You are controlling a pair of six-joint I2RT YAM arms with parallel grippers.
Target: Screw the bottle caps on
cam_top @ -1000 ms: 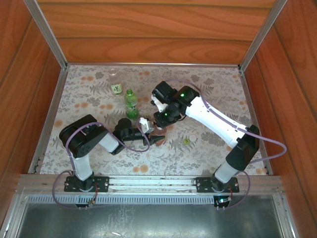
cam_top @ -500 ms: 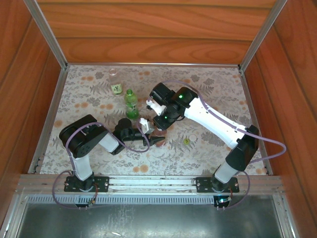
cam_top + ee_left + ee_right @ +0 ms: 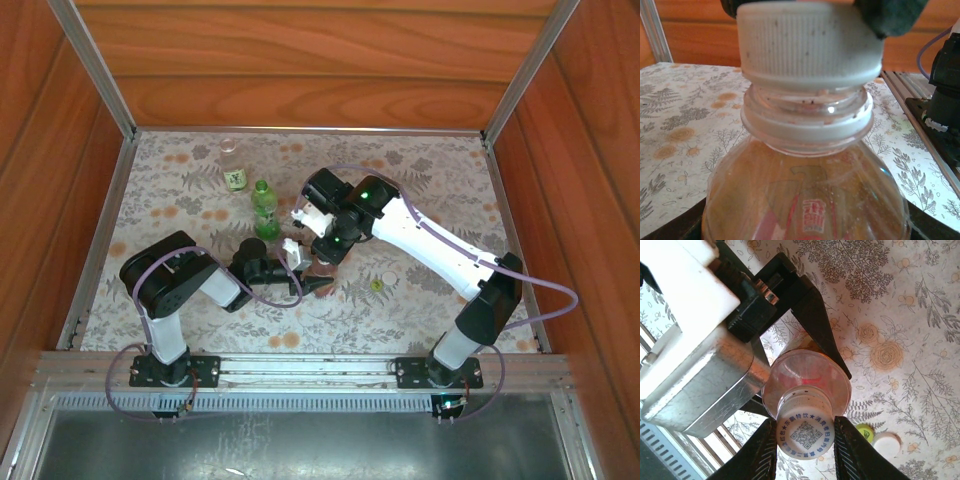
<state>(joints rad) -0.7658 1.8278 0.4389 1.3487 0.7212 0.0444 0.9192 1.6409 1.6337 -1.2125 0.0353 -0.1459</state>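
The bottle with reddish-amber liquid (image 3: 805,190) stands upright, and my left gripper (image 3: 316,279) is shut on its body. A white cap (image 3: 805,436) with a printed code sits on its neck. My right gripper (image 3: 805,429) is shut on that cap from above, one finger on each side. In the left wrist view the white cap (image 3: 810,45) sits above the neck ring, with the right gripper's dark fingers (image 3: 890,17) at its top. The green bottle (image 3: 264,210) and the clear labelled bottle (image 3: 234,170) stand open-necked at the back left. A yellow-green cap (image 3: 376,286) and a white cap (image 3: 389,277) lie on the cloth.
A flower-patterned cloth (image 3: 440,190) covers the table. Wooden walls and metal rails (image 3: 100,90) close it in on three sides. The two loose caps lie just right of the held bottle, under the right arm.
My right gripper has shifted a little left and nearer over the amber bottle, with its wrist turned. The left arm and the other bottles have stayed put.
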